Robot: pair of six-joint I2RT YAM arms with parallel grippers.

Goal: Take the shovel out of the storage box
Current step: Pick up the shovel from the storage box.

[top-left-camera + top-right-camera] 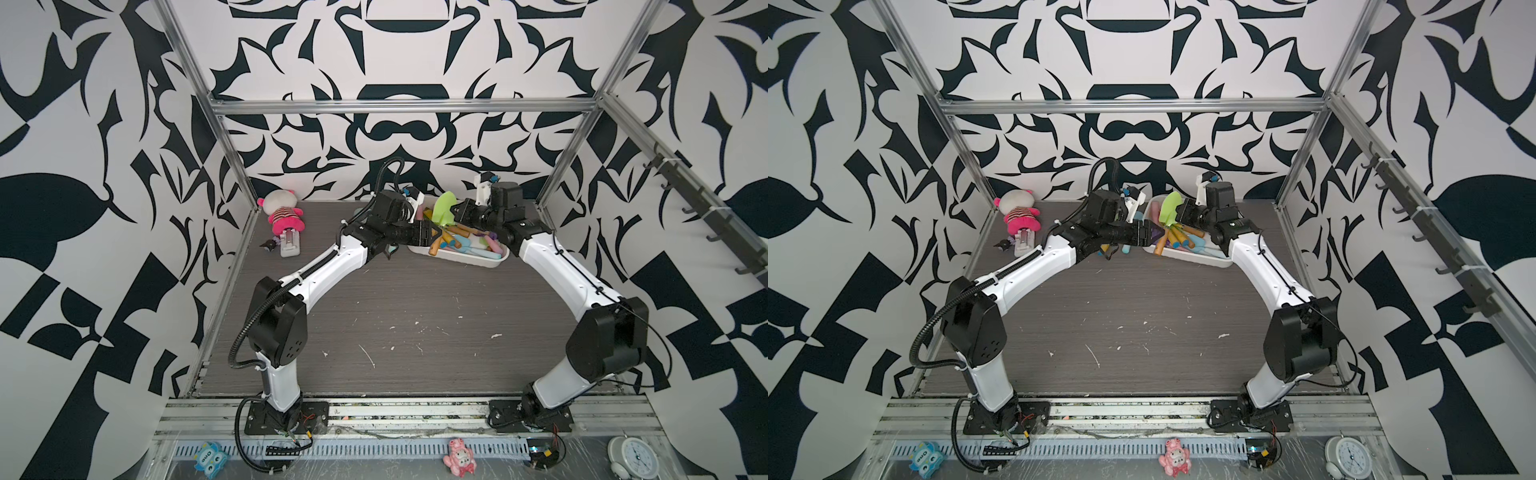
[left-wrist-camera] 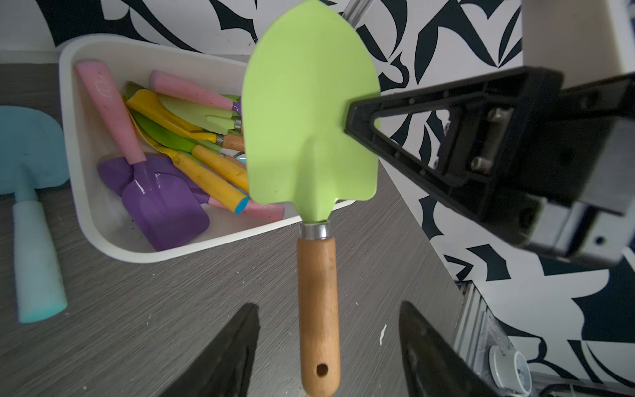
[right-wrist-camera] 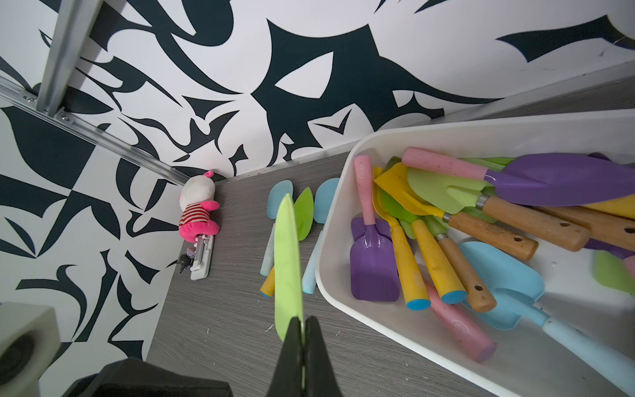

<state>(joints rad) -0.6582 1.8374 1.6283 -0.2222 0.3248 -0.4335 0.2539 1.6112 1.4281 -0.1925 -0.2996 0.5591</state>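
Shovel (image 2: 309, 120), light green blade, wooden handle: held in the air, blade up, handle hanging free, clear of the storage box (image 2: 192, 249). Blade (image 1: 441, 208) shows above the box's far end in both top views. Pinched at one blade edge by the right gripper (image 3: 303, 323), fingers pressed together on the metal. Flanked at the handle by the left gripper (image 2: 329, 305), fingers spread to either side, no contact visible.

Box: on the grey table (image 1: 395, 311) near the back wall, partly covered by both wrists in both top views. Inside: a heap of shovels in purple, yellow, green and pale blue, with pink, yellow and wooden handles. At least eight handles countable; overlap prevents an exact figure. One end cut off in the right wrist view.

Just beside the box, on the table, three lying loose: pale blue shovel (image 3: 280, 199), second pale blue shovel (image 3: 326, 199), leaf-green shovel (image 3: 305, 213). Middle of the leaf-green one hidden behind the held blade.

Back left corner: one plush toy (image 1: 282, 210), one white clip-like item (image 1: 291, 246) just beside it, one small dark figure (image 1: 268, 246), too small to identify.

Front rail: one blue figurine (image 1: 212, 459), one pink figurine (image 1: 457, 457), one clock (image 1: 633, 457), lower edge cut off.
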